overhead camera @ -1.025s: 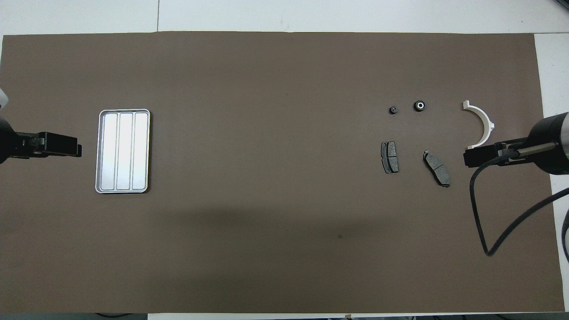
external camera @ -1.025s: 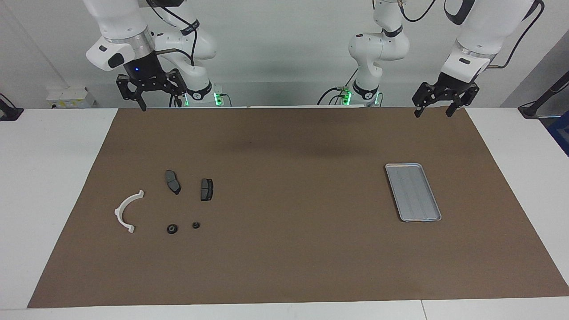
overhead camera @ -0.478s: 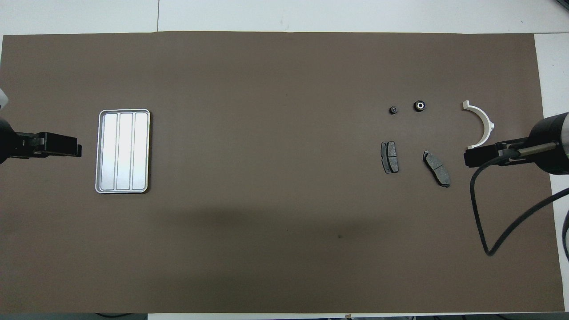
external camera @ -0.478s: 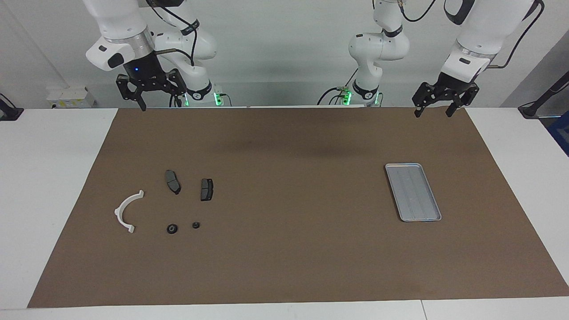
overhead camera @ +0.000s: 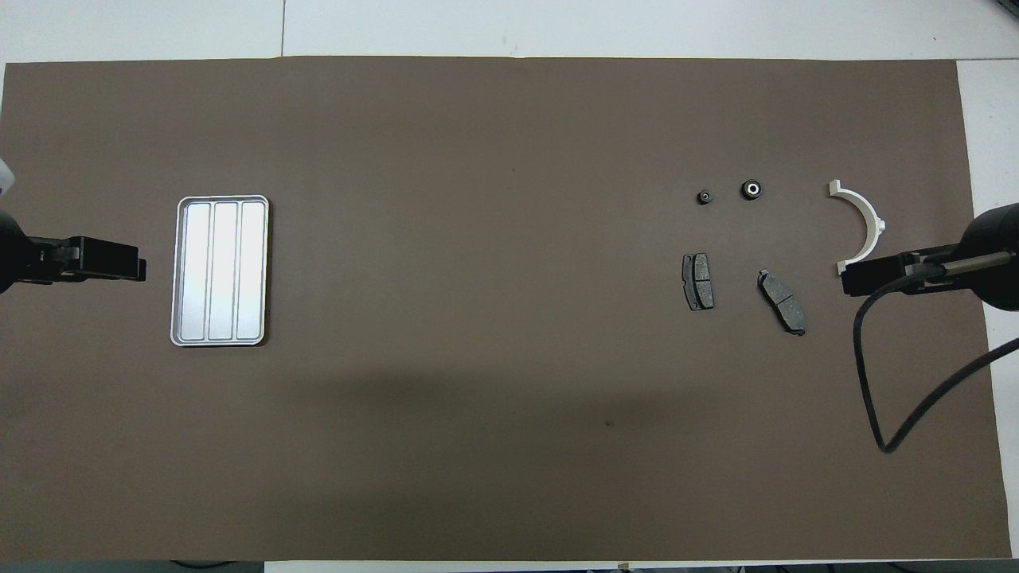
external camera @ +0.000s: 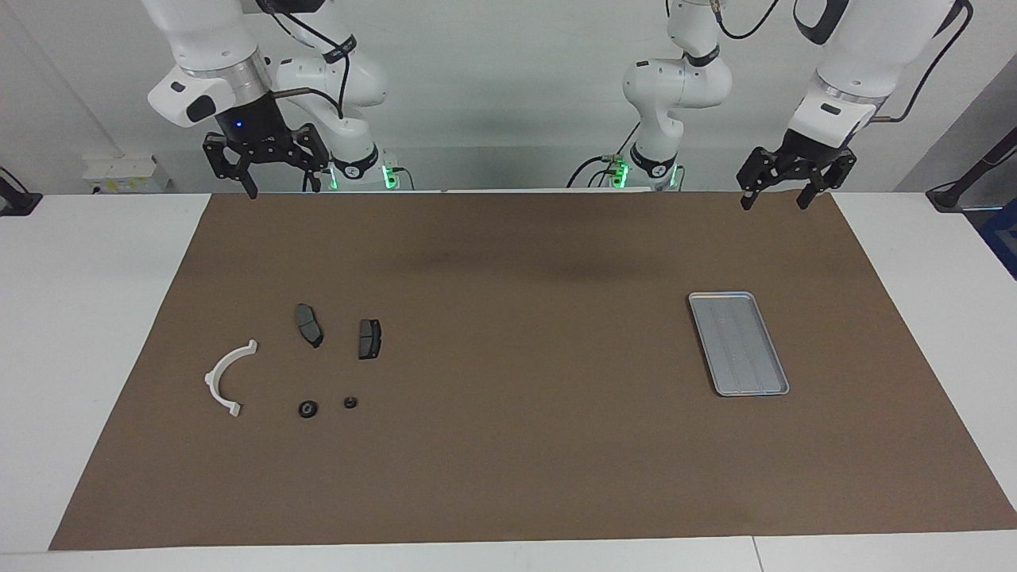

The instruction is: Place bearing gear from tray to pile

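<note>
Tray: the metal tray [external camera: 738, 342] lies at the left arm's end of the brown mat [external camera: 524, 477]; its ribbed floor shows nothing on it.
Bearing gear: two small dark round parts [external camera: 308, 408] [external camera: 349, 403] lie on the mat beside the white bracket [external camera: 226, 376], farther from the robots than the two brake pads [external camera: 309, 324] [external camera: 369, 338]; I judge the gear is already in the pile.
Left gripper [external camera: 776, 203]: waits raised over the mat's left end, jaws apart, holding nothing.
Right gripper [external camera: 282, 191]: raised over the mat's edge at its own end, jaws apart, holding nothing; probably clear of the pile because the placing is done.
</note>
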Action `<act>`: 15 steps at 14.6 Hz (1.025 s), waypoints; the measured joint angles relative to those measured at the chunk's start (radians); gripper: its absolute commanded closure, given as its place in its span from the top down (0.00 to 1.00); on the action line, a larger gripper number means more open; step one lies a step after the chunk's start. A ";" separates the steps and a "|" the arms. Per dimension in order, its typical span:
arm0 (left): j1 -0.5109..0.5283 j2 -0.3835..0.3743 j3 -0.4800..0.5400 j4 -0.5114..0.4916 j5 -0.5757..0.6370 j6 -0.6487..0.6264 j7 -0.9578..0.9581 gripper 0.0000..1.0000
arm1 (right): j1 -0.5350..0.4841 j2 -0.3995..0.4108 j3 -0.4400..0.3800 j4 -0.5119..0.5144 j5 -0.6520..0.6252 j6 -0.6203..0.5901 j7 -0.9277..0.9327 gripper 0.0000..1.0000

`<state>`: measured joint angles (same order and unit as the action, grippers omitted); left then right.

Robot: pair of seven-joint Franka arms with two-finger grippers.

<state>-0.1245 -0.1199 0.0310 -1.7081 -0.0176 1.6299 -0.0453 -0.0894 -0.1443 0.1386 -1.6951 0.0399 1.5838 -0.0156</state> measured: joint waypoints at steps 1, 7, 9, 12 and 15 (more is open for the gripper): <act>0.000 0.000 0.000 0.000 0.000 0.000 0.000 1.00 | -0.018 0.000 0.000 0.000 0.000 0.000 0.000 1.00; 0.000 0.000 0.000 0.000 0.000 0.000 0.000 1.00 | -0.054 0.001 0.000 -0.002 0.000 0.000 0.000 1.00; 0.000 0.000 0.000 0.000 0.000 0.000 0.000 1.00 | -0.057 0.001 0.000 -0.003 0.000 0.000 0.000 1.00; 0.000 0.000 0.000 0.000 0.000 0.000 0.000 1.00 | -0.079 0.001 -0.002 -0.002 0.000 0.000 0.000 1.00; 0.000 0.000 0.000 0.000 0.000 0.000 0.000 1.00 | -0.094 -0.006 -0.005 0.001 0.000 0.000 0.000 1.00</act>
<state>-0.1245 -0.1199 0.0310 -1.7081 -0.0176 1.6299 -0.0453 -0.1833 -0.1498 0.1335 -1.6937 0.0399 1.5837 -0.0156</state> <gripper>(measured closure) 0.000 0.000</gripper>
